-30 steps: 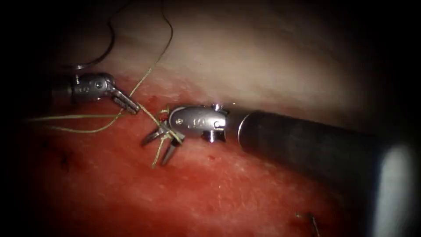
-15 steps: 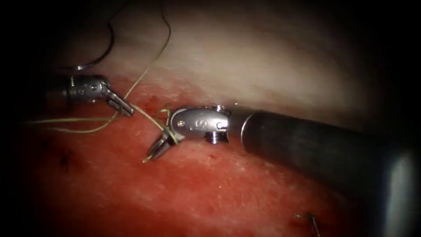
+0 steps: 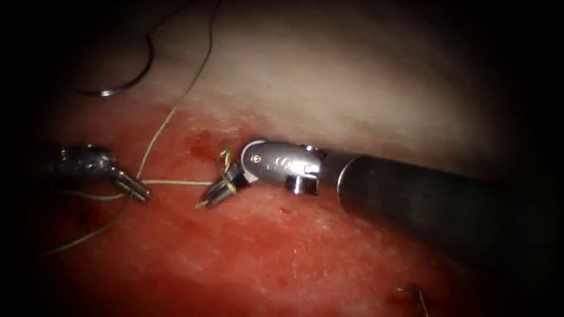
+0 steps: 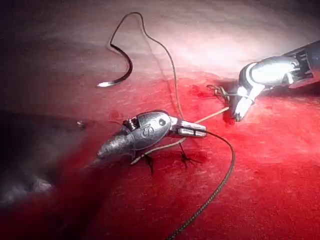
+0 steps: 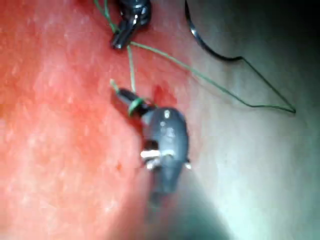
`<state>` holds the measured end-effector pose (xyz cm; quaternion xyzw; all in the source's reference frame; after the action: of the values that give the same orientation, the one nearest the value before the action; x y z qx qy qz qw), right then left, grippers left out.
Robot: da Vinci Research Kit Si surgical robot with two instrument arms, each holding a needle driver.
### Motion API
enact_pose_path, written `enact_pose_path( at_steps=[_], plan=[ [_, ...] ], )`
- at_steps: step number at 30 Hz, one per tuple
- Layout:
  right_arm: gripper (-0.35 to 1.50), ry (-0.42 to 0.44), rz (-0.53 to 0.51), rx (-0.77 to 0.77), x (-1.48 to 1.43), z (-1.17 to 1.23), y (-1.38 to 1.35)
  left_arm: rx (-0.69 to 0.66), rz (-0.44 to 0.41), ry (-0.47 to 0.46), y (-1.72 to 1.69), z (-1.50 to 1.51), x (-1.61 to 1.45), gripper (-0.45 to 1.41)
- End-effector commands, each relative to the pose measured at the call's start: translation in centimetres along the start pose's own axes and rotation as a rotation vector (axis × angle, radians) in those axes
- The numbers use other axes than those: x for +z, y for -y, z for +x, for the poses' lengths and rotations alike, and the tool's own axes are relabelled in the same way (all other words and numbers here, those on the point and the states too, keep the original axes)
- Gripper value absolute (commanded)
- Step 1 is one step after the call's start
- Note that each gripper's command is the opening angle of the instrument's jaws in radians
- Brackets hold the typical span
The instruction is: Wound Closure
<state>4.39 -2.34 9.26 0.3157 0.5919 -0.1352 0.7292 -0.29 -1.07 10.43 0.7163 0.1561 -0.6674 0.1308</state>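
The left tool [image 3: 138, 191] sits low on the left of the red, wet tissue [image 3: 305, 258], its jaws pressed together on the thread [image 3: 176, 182]. From there the strand runs straight and taut across to the right tool [image 3: 218, 192], whose jaws are pinched on the short end of the thread, with loops of it wrapped round them just behind the tip. A second ago the right tool's jaws were spread wide; they have closed since, and the left tool has dropped down and away to the left, drawing the strand tight between the two. The curved needle [image 3: 126, 82] lies loose on the pale upper part of the tissue, well apart from both tools and not in the tissue, its thread trailing down toward the left tool. In the left wrist view two dark stitches [image 4: 186, 159] sit in the tissue just beside the left tool's jaws
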Motion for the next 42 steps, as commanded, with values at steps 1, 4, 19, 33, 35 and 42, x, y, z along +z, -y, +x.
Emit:
enact_pose_path(
  at_steps=[1, 4, 19, 33, 35, 42],
  plan=[
    [-0.35, -0.004, 0.002, -0.004, 0.08, 0.02, -0.06, -0.001, -0.008, 0.003, -0.03, -0.04, 0.06, -0.45],
    [-0.35, -0.019, -0.004, -0.003, 0.07, 0.03, -0.07, -0.004, -0.025, 0.018, -0.19, 0.13, 0.19, -0.45],
    [-0.35, -0.001, -0.090, 0.032, -0.36, -0.29, -0.42, -0.009, -0.081, 0.057, -0.78, 0.62, 0.43, -0.45],
    [-0.35, 0.019, -0.159, 0.055, -0.74, -0.55, -0.69, -0.023, -0.096, 0.072, -1.08, 0.81, 0.43, -0.45],
    [-0.35, 0.021, -0.184, 0.073, -0.80, -0.59, -0.73, -0.023, -0.095, 0.072, -1.09, 0.83, 0.45, -0.45],
    [-0.35, -0.022, -0.249, 0.200, -0.77, -0.68, -0.68, -0.023, -0.092, 0.075, -1.08, 0.82, 0.51, -0.45]
  ],
)
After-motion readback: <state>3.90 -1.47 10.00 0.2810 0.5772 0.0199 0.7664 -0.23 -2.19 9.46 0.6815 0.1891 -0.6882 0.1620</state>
